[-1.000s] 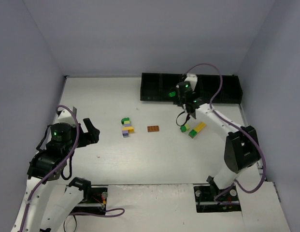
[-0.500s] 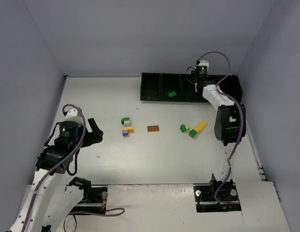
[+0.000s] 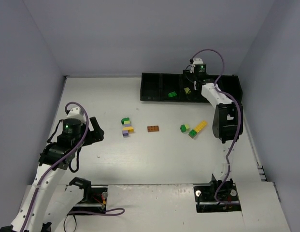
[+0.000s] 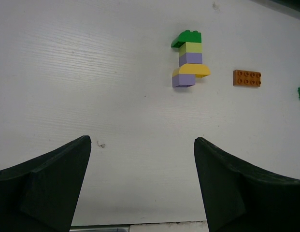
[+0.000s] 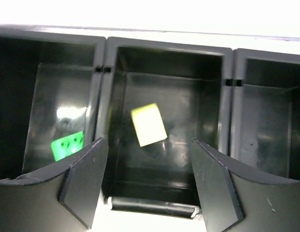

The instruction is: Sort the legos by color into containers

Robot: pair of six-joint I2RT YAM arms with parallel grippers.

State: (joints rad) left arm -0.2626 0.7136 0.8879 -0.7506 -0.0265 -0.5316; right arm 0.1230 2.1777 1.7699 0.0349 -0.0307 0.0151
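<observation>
The black tray stands at the back right. My right gripper hangs open over its middle compartment, where a lime brick lies below the jaws. A green brick lies in the compartment to the left. On the table are a mixed stack of green, lime, lavender and yellow bricks, an orange-brown brick and a green, lime and yellow cluster. My left gripper is open and empty, left of the stack.
The tray's rim and dividers lie just under my right fingers. The right arm stretches along the table's right side. The back wall runs just behind the tray. The orange-brown brick also shows in the left wrist view.
My right gripper has moved from the tray's front edge further back and right over it, and the lime brick now lies in the middle compartment. My left arm has edged a little to the right.
</observation>
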